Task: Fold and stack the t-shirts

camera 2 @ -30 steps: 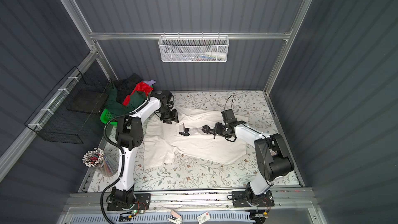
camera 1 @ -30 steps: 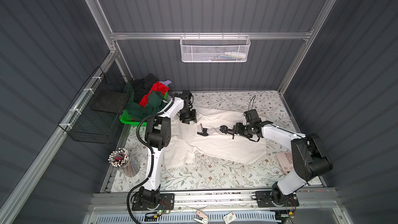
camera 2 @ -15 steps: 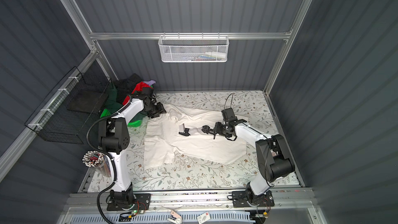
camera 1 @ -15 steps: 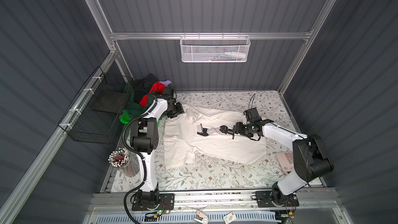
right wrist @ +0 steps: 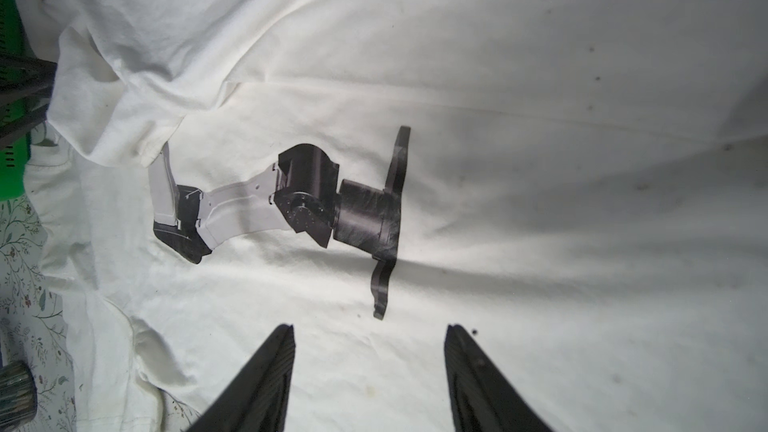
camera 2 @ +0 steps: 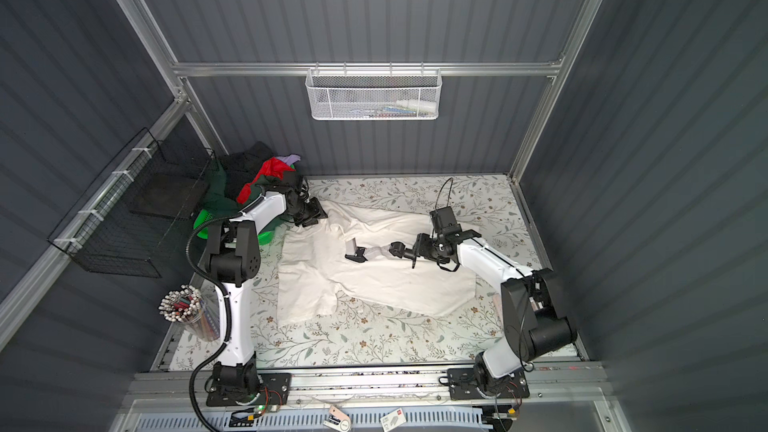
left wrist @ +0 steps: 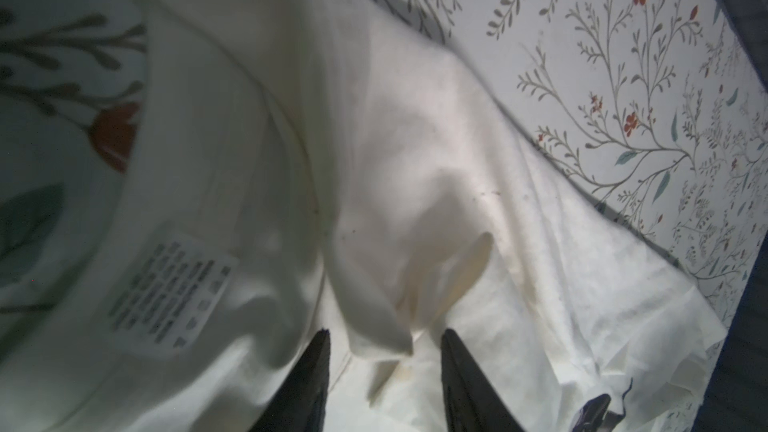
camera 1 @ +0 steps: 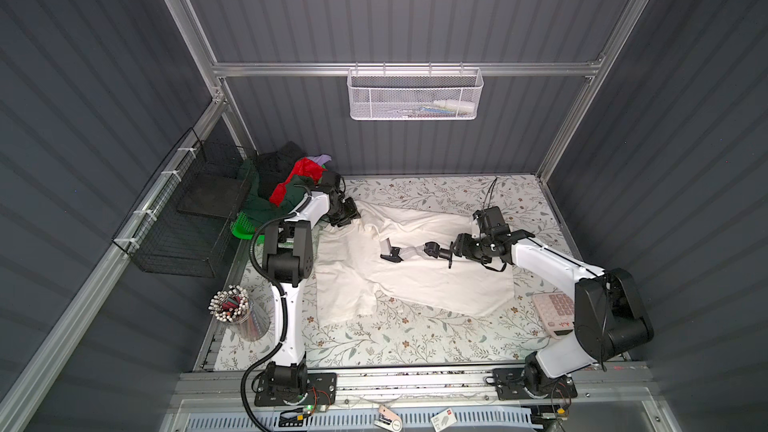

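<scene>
Floral bench (camera 1: 415,338) has the big cream-white t-shirt (camera 1: 436,280) lying rumpled across its middle, right under both end effectors. The other t-shirts (camera 1: 291,184) sit heaped in the green basket (camera 1: 243,226) just behind the left end effector (left wrist: 384,332), whose jaws are apart with a fold of the cream shirt between them. Right end effector (right wrist: 368,328) is apart too, holding nothing, with the black-grey print (right wrist: 299,197) just ahead of its tips.

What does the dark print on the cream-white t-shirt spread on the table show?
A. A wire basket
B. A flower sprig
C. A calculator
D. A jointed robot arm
D: in the right wrist view the black-grey print on the cream-white t-shirt is plainly a jointed robot arm, with pale links and dark joints.
</scene>
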You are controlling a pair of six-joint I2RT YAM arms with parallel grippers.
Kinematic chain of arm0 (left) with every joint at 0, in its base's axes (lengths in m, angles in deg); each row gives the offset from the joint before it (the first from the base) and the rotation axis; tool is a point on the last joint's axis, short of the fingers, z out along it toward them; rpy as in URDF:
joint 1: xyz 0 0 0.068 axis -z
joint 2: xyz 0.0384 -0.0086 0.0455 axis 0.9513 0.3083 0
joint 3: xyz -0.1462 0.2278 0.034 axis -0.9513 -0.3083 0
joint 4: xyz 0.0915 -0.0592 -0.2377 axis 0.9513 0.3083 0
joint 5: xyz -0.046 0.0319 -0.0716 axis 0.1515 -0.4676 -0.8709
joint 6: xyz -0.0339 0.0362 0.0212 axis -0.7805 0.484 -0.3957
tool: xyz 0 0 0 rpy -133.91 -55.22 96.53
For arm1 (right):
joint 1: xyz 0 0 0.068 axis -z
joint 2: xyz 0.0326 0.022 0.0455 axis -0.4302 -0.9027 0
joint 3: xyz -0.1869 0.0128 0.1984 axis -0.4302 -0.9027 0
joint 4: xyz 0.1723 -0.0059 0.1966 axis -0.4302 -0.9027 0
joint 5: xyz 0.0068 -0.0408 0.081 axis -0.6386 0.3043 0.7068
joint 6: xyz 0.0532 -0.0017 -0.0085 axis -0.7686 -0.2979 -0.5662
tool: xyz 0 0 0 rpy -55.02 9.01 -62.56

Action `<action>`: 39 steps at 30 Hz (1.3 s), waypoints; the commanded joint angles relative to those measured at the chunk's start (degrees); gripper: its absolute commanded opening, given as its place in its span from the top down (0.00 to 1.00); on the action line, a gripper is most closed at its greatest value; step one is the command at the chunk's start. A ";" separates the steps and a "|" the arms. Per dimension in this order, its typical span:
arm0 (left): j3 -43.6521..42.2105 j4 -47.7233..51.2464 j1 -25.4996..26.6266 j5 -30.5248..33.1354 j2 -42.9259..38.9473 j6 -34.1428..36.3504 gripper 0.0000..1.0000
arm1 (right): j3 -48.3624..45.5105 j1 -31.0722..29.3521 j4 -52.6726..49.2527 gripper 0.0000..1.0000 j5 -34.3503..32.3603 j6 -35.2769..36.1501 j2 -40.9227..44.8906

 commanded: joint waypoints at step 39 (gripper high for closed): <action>22.47 4.82 -1.26 1.99 11.00 2.30 1.00 | -1.32 0.79 -2.36 0.40 -0.91 0.05 1.43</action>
